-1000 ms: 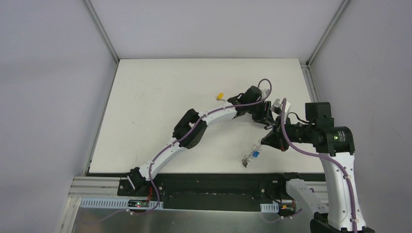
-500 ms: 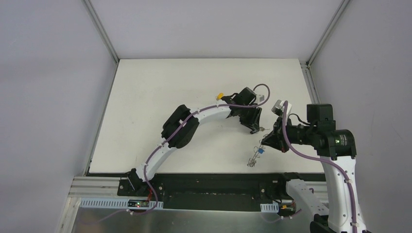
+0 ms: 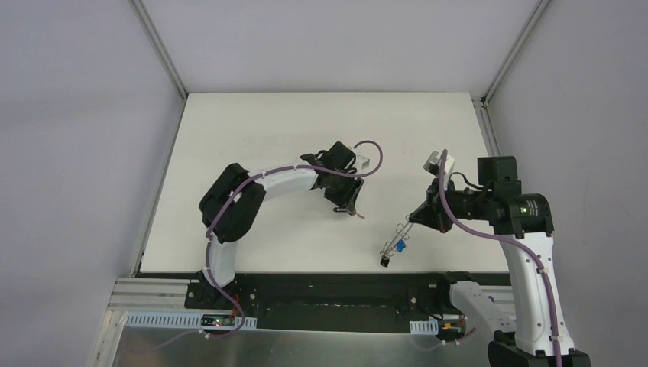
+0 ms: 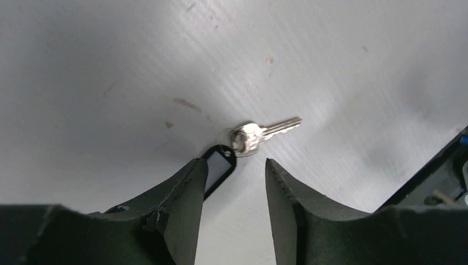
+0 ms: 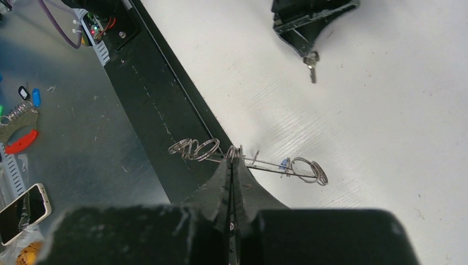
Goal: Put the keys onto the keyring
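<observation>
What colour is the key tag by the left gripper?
The tag is black-rimmed; left wrist view.

Top external: fixed high behind the arm bases, tilted down and forward over the white table [image 3: 252, 138]. It is far off, with the left arm whole in frame and the right one cut off at the elbow by the bottom edge. Left wrist: very near the tabletop, looking down between the parted fingers of the left gripper [image 4: 235, 165], with a key [image 4: 259, 134] just past the tips. Right wrist: farther from the surface, sighting along the right gripper [image 5: 232, 160], pinched on the keyring [image 5: 194, 149], across the table's near edge. It shares that key and the left fingertips with the left wrist view. The top view takes in all of it.
</observation>
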`<state>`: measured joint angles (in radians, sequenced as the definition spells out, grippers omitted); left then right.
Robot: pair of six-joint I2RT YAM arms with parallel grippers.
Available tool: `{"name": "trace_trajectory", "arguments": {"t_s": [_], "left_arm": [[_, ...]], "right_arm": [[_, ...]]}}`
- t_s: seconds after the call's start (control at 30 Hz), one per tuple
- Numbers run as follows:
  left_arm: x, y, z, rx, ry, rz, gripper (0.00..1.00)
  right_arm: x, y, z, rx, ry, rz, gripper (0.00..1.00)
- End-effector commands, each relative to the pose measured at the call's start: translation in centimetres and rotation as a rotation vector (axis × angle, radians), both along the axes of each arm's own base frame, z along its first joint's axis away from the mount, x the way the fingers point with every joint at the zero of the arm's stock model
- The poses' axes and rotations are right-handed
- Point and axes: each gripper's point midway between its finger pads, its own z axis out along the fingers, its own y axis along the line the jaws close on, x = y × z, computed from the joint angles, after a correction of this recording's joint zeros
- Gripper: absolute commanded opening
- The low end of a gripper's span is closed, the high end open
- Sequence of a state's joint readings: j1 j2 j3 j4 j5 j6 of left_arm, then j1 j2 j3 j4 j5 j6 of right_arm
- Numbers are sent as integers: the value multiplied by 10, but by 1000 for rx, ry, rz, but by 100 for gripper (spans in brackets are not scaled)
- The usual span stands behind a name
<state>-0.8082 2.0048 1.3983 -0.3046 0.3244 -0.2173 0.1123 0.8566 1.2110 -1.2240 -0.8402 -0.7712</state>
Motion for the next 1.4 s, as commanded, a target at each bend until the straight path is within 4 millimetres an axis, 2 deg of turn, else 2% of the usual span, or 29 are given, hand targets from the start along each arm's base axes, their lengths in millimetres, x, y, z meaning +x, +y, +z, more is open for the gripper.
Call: {"name": "trace_trajectory", "arguments": {"t_s": [0.0,0.07,0.2,0.57,0.9,1.07,1.37], "left_arm": [[-7,9,47,-60,-111,-85,47],[-9,10,57,-84,-122,-89,51],[-7,11,59,-86,-159,-122,52],[18,33,19,98,-129,-91,48],[13,45,-10,172,-81,-88,48],[6,49,-15,178,-78,-82,41],[-5,54,-13,171,-95,-61,25]], "right_arm": [[16,4,2,24,-45,10,0],[21,6,-1,36,-39,16,0],[29,9,-10,47,-26,24,0],[31,9,-27,43,4,24,0],[29,9,-30,41,9,22,0],[29,9,-32,43,14,22,0],[31,9,-35,43,18,15,0]]}}
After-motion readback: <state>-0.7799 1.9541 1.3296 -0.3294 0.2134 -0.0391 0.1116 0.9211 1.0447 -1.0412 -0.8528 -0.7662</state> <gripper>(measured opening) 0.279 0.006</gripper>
